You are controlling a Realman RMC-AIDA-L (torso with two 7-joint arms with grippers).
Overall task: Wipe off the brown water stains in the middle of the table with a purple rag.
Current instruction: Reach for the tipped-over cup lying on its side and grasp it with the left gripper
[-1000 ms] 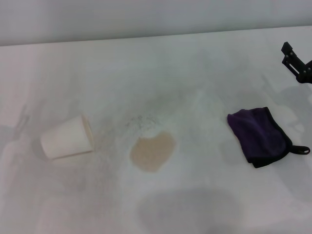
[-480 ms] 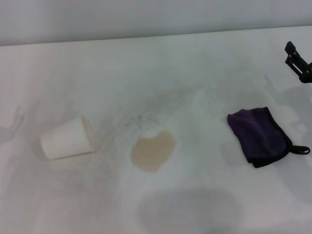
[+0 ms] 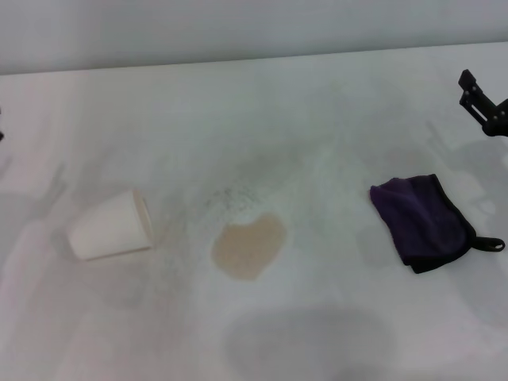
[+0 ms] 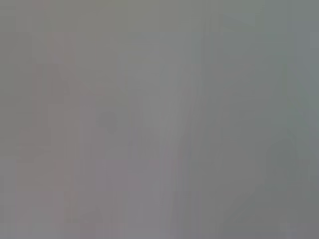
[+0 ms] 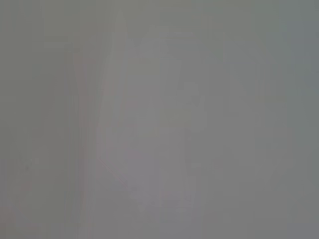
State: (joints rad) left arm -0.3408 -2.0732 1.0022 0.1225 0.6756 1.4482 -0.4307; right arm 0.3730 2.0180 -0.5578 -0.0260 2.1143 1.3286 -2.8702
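I'm looking down at the white counter through the head view, and nothing has been picked up yet. The purple rag is lying folded and flat on the right side, its small black loop sticking out at the near right corner. The brown water stain is sitting in the middle, well apart from the rag, a pale tan blotch with nothing touching it. Off to the left a white paper cup is lying on its side, its mouth turned toward the stain.

The right gripper is showing at the far right edge, beyond the rag and above the counter, holding nothing that I can see; only a black piece of it is in view, so I can't tell how far open it is. The left gripper is barely showing; only a dark sliver of it sits at the far left edge. Both wrist views are giving me plain grey and nothing to work from.

The step in hand, as I judge it, is reaching for the cup. I'm thinking the right gripper should afterwards come nearer and down over the thick middle of the cloth, not the thin black edging, pinching enough folded layers that it lifts as one bundle. Then I'd be carrying it left toward the stain, keeping short of the cup.
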